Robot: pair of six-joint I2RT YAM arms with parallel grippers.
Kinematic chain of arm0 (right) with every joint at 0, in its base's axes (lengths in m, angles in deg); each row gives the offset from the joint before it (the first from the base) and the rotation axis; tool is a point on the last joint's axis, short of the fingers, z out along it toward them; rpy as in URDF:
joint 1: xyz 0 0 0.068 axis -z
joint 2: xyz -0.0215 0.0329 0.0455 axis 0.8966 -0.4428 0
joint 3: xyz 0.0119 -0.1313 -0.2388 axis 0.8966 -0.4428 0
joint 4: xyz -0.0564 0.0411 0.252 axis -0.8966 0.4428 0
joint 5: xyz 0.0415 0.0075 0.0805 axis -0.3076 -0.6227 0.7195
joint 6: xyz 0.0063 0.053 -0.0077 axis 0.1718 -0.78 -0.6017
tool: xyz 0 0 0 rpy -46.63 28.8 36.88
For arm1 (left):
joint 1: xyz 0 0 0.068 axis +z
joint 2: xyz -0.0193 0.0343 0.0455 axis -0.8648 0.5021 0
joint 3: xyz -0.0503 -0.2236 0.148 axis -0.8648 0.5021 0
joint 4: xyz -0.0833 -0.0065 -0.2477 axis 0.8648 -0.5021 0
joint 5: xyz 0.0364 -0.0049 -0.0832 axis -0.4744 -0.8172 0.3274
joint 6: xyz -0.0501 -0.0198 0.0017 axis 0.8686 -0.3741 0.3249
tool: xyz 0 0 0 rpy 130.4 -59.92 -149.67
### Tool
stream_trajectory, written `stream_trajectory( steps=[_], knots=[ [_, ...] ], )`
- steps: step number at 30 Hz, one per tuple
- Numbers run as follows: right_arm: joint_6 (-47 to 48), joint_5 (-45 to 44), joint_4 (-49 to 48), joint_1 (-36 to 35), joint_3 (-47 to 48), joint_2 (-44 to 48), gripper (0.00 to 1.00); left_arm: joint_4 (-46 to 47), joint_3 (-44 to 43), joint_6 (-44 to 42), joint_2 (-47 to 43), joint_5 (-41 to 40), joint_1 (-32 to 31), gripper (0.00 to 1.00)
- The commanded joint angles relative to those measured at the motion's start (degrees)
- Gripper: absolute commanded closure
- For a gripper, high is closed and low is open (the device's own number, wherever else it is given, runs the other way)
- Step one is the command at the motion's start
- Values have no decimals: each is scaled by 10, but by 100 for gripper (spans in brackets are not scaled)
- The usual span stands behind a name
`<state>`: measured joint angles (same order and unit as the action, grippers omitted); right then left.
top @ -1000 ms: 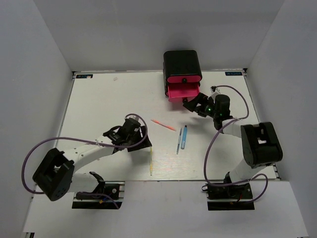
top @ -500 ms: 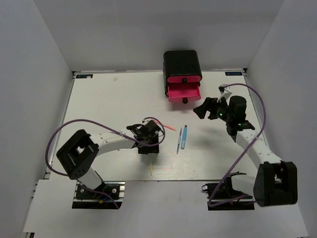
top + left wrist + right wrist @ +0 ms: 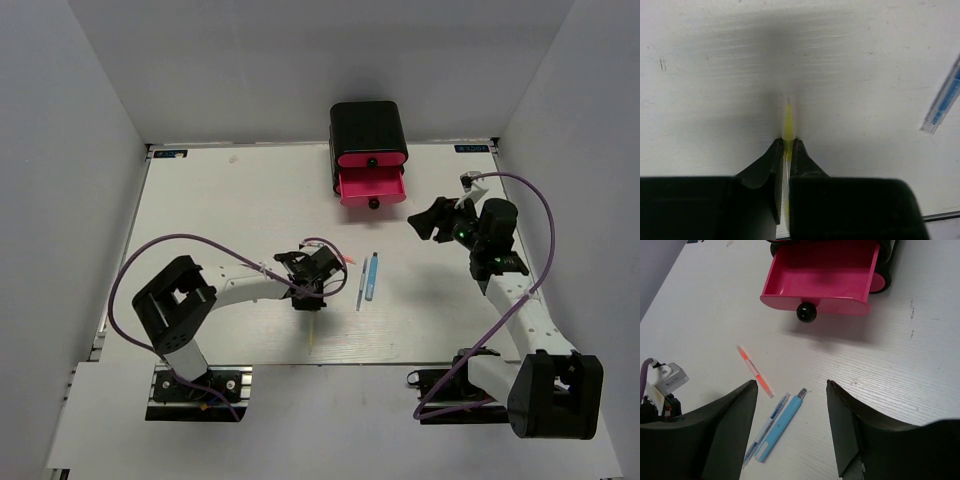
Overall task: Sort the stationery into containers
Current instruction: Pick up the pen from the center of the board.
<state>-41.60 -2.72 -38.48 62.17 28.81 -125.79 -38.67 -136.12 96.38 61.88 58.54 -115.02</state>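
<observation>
Inspection of the work surface: the small black rounded cabinet (image 3: 368,128) is standing at the far edge of the white table (image 3: 220,200). Its upper hot-pink drawer (image 3: 371,159) is sitting shut. A lower hot-pink drawer (image 3: 372,187) with a round black knob (image 3: 806,312) is standing pulled out toward the arms.

The left gripper (image 3: 785,145) is working well in front of the cabinet and slightly to its left. Its jaws are clamping the thin yellow stick (image 3: 788,117), which is lying low against the table and projecting past the fingertips.

The thin pink-orange pen (image 3: 755,371), the slim grey-blue pen (image 3: 766,432) and the light blue marker (image 3: 781,425) are lying on the table in front of the cabinet, the grey-blue pen and marker side by side.

The right gripper (image 3: 791,386) is hovering in front of the cabinet and to its right, jaws standing apart, gripping nothing.
</observation>
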Motion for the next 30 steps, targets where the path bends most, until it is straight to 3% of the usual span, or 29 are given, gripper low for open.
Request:
stream_trajectory(
  steps=[1,3,4,5,6,7,13,23,27,30],
  knots=[
    [10,27,-8,9,-4,19,38,-16,-26,-22,7,-22,3,99],
    [19,47,-8,26,-6,20,50,-3,-78,-39,-6,-12,17,100],
    [26,53,-8,32,-6,19,60,5,-102,-39,-11,-12,17,100],
    [27,55,-2,36,-5,19,85,5,-156,-47,-12,-18,22,100],
    [28,55,7,37,1,17,95,10,-186,-47,-12,-18,29,100],
    [30,57,11,44,4,13,98,17,-242,-47,-2,-11,29,100],
    [21,70,7,67,1,20,100,122,-353,-10,47,-16,60,100],
    [3,85,-10,91,-8,34,100,420,-281,149,71,-188,93,100],
    [-8,97,-15,99,-13,35,100,534,-270,156,124,-231,98,100],
    [-13,102,-20,102,-12,37,100,559,-288,156,154,-238,112,100]
  ],
)
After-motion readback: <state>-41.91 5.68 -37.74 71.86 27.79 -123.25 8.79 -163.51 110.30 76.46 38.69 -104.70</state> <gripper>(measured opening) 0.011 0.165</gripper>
